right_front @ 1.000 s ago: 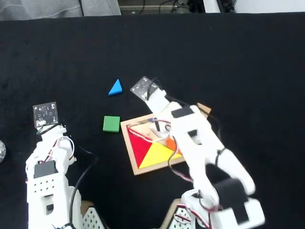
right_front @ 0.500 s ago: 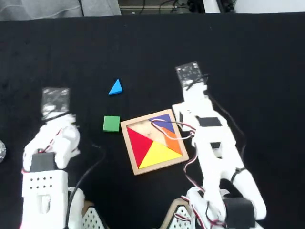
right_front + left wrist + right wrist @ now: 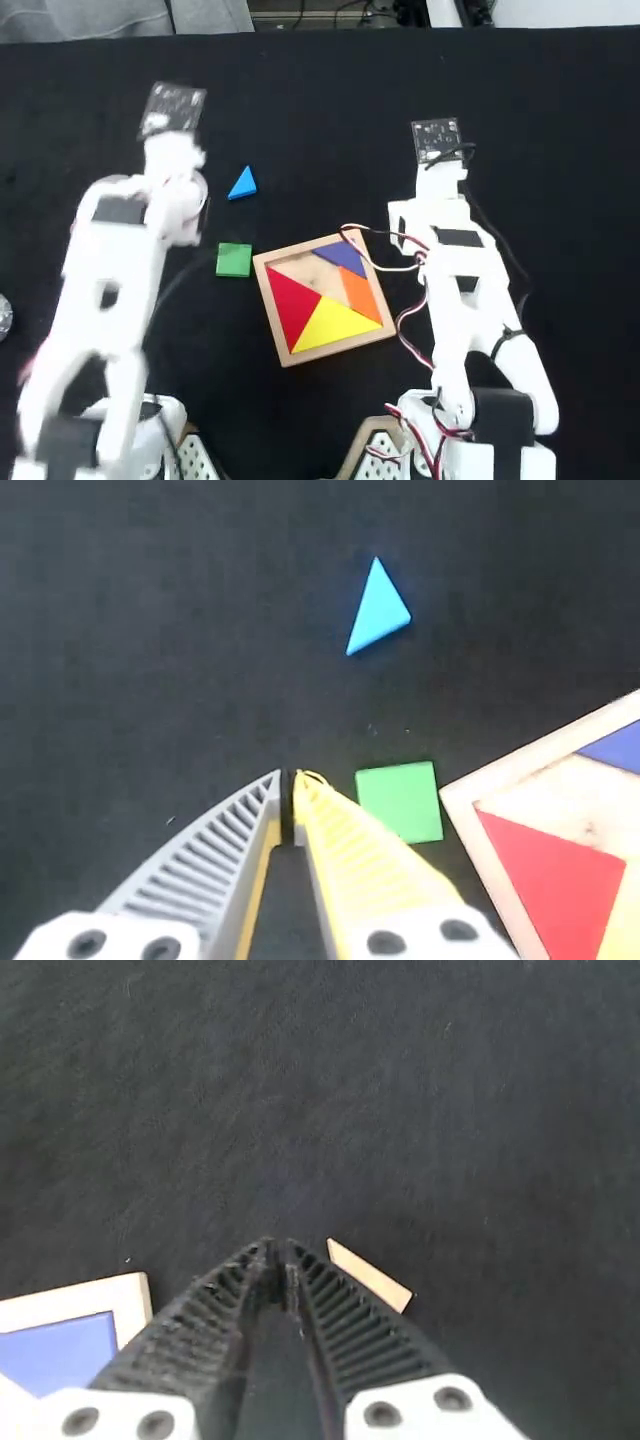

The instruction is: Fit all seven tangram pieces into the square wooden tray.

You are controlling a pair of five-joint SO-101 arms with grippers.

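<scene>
Over the black table [image 3: 560, 120], the left pincer [image 3: 290, 777] is hanging with its two fingers pressed together and pinching nothing. Just beside its tip the green square [image 3: 400, 800] is lying flat, sitting between the pincer and the near corner of the tray [image 3: 470, 785]. Farther out, ahead of the tip, the blue triangle [image 3: 379, 608] is lying alone, well apart from the tray, with its long axis running roughly away from the pincer. The left arm is plainly the nearer one to both of these pieces.

Across the tray, the right pincer [image 3: 275, 1250] is also pressed together and empty. A tan piece [image 3: 368, 1275] is lying just beside its tip, partly hidden behind one finger, with its long edge running aslant to the pincer's line. It is lying on the side away from the tray corner showing in that same view.

In the tray [image 3: 270, 313], the red piece [image 3: 290, 300], yellow piece [image 3: 335, 322], orange piece [image 3: 360, 290] and purple piece [image 3: 343, 256] are already sitting flat, and bare wood is showing at the corner facing the green square.

The coming move is probably turning on the left side: the blue triangle is lying ahead, so the pincer is needing to spread and reach forward to it.
</scene>
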